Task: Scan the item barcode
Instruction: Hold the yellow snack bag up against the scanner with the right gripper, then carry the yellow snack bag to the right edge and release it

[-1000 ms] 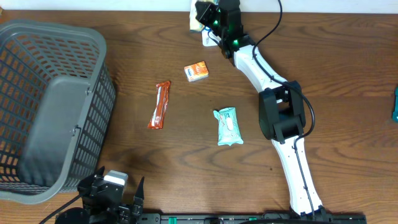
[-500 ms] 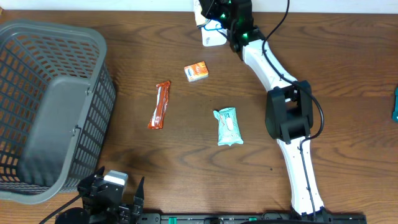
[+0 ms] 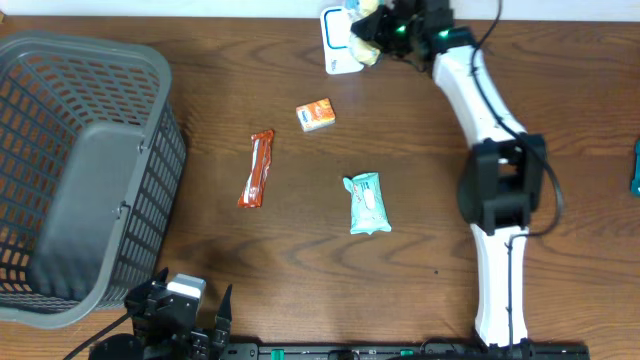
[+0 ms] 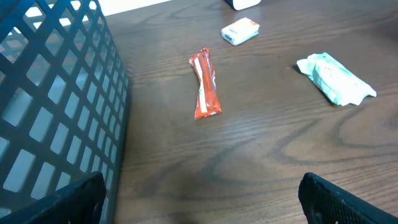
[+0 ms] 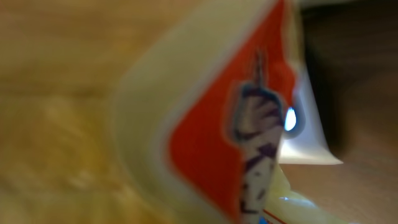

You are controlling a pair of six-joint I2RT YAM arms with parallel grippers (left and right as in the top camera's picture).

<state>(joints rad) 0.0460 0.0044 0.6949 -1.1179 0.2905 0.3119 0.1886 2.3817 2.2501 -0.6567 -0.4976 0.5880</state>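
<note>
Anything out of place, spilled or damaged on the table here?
Nothing stands out. The red bar, orange box and teal pouch lie flat and apart; the basket stands upright. The packet in the right pincer is too blurred to judge.

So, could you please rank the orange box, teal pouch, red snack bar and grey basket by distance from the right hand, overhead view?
1. Small orange cardboard box, below-left of the right hand, which grips a yellow-and-orange packet.
2. Teal plastic pouch and red snack bar wrapper: too close to call, mid-table.
3. Grey plastic mesh basket, far left.

Right gripper [image 3: 372, 28] clamped, arm [image 3: 480, 90] outstretched; left gripper [image 3: 192, 290] spread.
</note>
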